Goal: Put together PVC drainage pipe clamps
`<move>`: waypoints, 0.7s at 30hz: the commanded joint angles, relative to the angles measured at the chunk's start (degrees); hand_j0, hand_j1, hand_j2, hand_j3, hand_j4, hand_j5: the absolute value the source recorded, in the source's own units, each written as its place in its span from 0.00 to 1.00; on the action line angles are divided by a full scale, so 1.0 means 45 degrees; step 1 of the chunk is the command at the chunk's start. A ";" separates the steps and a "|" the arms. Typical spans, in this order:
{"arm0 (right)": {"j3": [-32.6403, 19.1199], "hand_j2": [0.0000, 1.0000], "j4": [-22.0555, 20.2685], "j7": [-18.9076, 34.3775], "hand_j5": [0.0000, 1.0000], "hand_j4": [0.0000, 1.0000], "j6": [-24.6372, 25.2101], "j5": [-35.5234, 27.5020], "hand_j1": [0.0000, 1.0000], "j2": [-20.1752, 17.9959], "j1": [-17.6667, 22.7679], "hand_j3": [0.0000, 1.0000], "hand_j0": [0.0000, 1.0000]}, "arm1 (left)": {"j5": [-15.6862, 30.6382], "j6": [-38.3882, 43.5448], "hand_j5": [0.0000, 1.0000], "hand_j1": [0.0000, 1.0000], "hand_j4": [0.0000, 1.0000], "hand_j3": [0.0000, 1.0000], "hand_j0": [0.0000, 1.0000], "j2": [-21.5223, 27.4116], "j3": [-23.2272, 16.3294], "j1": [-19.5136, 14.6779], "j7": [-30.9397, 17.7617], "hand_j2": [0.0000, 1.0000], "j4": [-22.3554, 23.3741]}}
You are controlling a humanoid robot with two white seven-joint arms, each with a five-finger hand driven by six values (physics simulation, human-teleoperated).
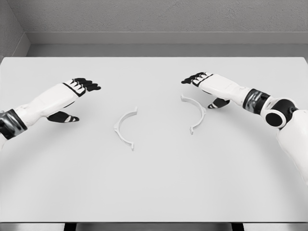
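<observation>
Two white clamp halves lie flat near the middle of the bench (154, 192), apart from each other with a clear strip of bare surface between them. The left half (126, 128) bows out toward the left, its two flanged ends pointing right; the right half (194, 112) bows the other way, ends pointing left, so the open sides face each other across the gap. The right half sits a little farther back than the left one.

The left hand (77, 94) hovers out to the left of its half, well apart from it, palm down, fingers stretched forward and relaxed, thumb hanging below, holding nothing. The right hand (207, 86) is over on the other side, fingers extended toward the middle, also holding nothing; its thumb hangs just beside the outer curve of the right half, and whether it touches cannot be told from here.

Plenty of room all round: the bench runs wide and bare in front of both pieces to the near edge, and bare behind them to the far edge by the wall (154, 19). Both halves lie well clear of every edge.
</observation>
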 commanded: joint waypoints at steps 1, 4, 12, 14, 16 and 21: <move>0.0011 1.00 0.0002 -0.0004 1.00 1.00 0.0022 -0.0086 1.00 0.0009 0.0000 1.00 1.00 | 0.0109 0.0010 1.00 1.00 1.00 1.00 1.00 -0.0025 -0.0023 0.0000 0.0020 1.00 -0.0014; 0.0050 1.00 0.0002 -0.0004 1.00 1.00 0.0022 -0.0086 1.00 0.0009 0.0000 1.00 1.00 | 0.0110 0.0010 1.00 1.00 1.00 1.00 1.00 -0.0142 -0.0023 -0.0020 0.0020 1.00 -0.0014; 0.0128 1.00 0.0080 -0.0004 1.00 1.00 0.0022 -0.0066 1.00 0.0244 -0.0020 1.00 1.00 | 0.0012 0.0010 1.00 1.00 1.00 1.00 1.00 -0.0942 -0.0511 -0.0020 0.0020 1.00 -0.0053; 0.0147 1.00 0.0002 0.0016 1.00 1.00 0.0022 -0.0066 1.00 0.0263 -0.0039 1.00 1.00 | -0.0007 0.0010 1.00 1.00 1.00 1.00 1.00 -0.1118 -0.0569 -0.0020 0.0020 1.00 -0.0053; 0.0147 1.00 -0.0017 0.0016 1.00 1.00 0.0022 -0.0066 1.00 0.0283 -0.0020 1.00 1.00 | -0.0008 0.0010 1.00 1.00 1.00 1.00 1.00 -0.1235 -0.0687 -0.0039 0.0020 1.00 -0.0053; 0.0323 1.00 -0.0017 0.0016 1.00 1.00 0.0022 -0.0066 1.00 0.0458 -0.0098 1.00 1.00 | -0.0203 0.0010 1.00 1.00 1.00 1.00 1.00 -0.1607 -0.0784 -0.0039 0.0020 1.00 -0.0014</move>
